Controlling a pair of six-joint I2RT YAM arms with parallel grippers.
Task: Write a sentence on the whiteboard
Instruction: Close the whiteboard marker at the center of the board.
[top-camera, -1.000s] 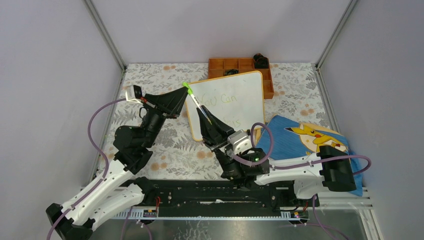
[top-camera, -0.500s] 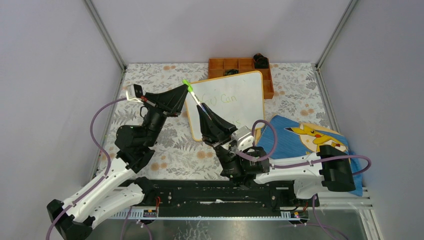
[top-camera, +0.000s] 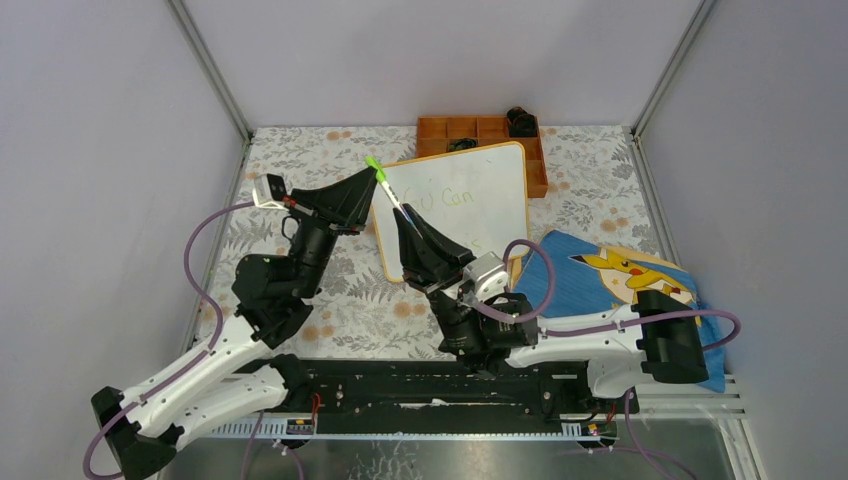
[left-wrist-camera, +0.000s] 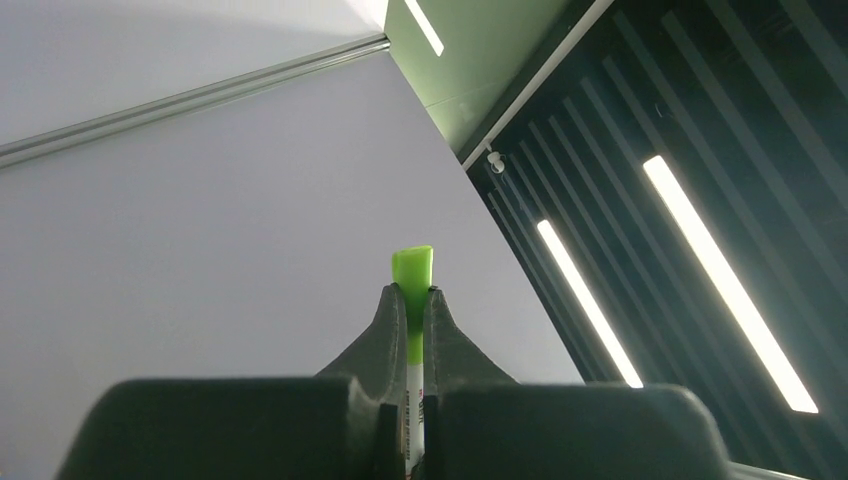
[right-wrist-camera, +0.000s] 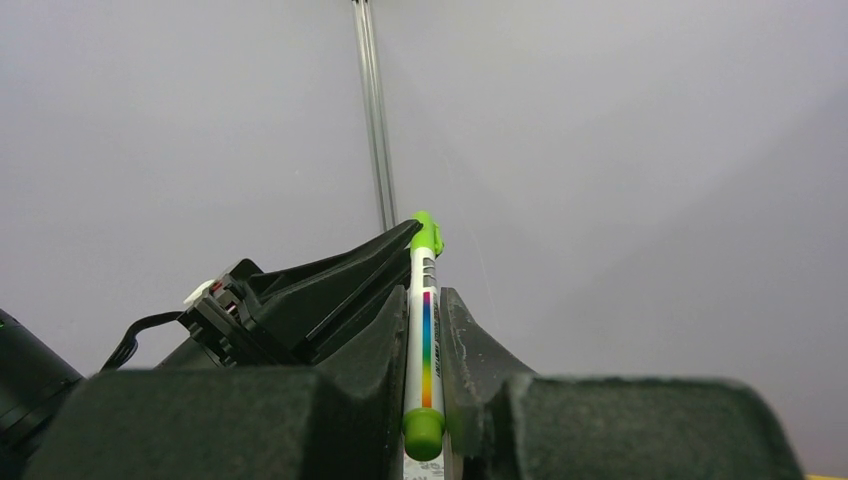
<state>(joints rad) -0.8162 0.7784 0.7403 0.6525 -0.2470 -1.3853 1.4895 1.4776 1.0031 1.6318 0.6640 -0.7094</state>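
The left tool (top-camera: 373, 180) is pinching the green cap (left-wrist-camera: 412, 265), and the right tool (top-camera: 402, 218), just beside it, is gripping the marker (top-camera: 391, 198) by its barrel. The whiteboard (top-camera: 490, 170), bearing the sentence (top-camera: 450, 200), is lying beneath and beyond the right tool on the desk (top-camera: 300, 150). This is probably recapping, so both tools should be lining up cap and barrel and pressing straight along the pen.

A robotics lab test cell: plain pale wall panels (top-camera: 100, 150) framed by aluminium posts (top-camera: 210, 70) enclose a table under a floral cloth (top-camera: 300, 160), with the left arm (top-camera: 270, 290) and right arm (top-camera: 560, 345) bolted to a black rail (top-camera: 400, 385) at its near edge, trailing purple cables (top-camera: 187, 255). The left wrist view shows dark ceiling slats (left-wrist-camera: 760, 100) and strip lights (left-wrist-camera: 720, 270) overhead
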